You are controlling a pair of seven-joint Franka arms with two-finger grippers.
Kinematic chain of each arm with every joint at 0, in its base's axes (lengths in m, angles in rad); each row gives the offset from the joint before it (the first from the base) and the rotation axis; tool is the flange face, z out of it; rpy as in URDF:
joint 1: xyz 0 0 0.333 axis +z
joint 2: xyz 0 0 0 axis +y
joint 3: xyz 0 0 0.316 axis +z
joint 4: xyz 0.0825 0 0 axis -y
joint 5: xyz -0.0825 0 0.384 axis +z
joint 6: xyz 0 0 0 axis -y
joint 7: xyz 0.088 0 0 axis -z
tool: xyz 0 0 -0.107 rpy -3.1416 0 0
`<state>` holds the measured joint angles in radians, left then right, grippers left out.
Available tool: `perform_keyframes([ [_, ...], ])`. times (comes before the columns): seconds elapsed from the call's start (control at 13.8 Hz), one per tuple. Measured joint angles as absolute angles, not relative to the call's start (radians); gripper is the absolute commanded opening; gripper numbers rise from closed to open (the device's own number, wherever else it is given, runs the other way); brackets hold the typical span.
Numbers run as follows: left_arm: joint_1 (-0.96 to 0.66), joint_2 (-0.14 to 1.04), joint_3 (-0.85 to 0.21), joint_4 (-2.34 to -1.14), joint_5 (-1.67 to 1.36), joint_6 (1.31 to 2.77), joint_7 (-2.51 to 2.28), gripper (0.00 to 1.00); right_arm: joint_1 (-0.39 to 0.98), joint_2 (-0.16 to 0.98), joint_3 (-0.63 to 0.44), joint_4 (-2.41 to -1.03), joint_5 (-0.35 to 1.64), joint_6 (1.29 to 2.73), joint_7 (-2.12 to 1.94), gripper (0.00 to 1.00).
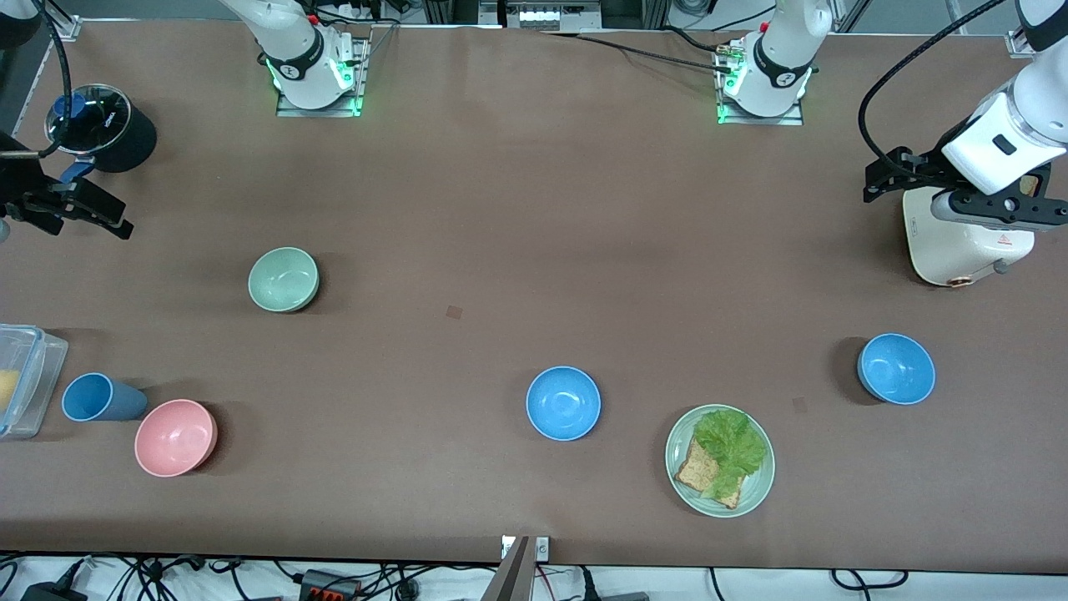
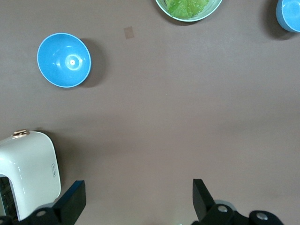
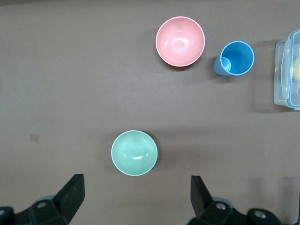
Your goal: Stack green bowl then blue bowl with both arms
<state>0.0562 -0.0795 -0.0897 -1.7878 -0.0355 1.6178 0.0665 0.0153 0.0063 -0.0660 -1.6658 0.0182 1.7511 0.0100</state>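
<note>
The green bowl (image 1: pixel 284 280) (image 3: pixel 134 153) stands upright and empty toward the right arm's end of the table. One blue bowl (image 1: pixel 563 403) (image 2: pixel 289 14) sits mid-table, nearer the front camera than the green bowl. A second blue bowl (image 1: pixel 896 368) (image 2: pixel 64 60) stands toward the left arm's end. My right gripper (image 1: pixel 96 200) (image 3: pixel 137 197) hangs open and empty over the table's edge beside the black pot, apart from the green bowl. My left gripper (image 1: pixel 883 177) (image 2: pixel 139 199) hangs open and empty over bare table beside the white appliance.
A pink bowl (image 1: pixel 175 437), a blue cup (image 1: pixel 96 397) and a clear box (image 1: pixel 21 380) stand at the right arm's end. A black lidded pot (image 1: pixel 100 127) is there too. A pale-green plate (image 1: pixel 680 467) carries bread and lettuce. A white appliance (image 1: pixel 959 246) stands under the left arm.
</note>
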Motion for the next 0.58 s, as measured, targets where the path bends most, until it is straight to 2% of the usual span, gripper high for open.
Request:
perform_keyframes([
  [0.58, 0.056, -0.072, -0.082, -1.787, -0.036, 1.608, 0.066, 1.00, 0.015, 0.001, -0.066, -1.693, -0.008, 1.748, 0.010, 1.00],
])
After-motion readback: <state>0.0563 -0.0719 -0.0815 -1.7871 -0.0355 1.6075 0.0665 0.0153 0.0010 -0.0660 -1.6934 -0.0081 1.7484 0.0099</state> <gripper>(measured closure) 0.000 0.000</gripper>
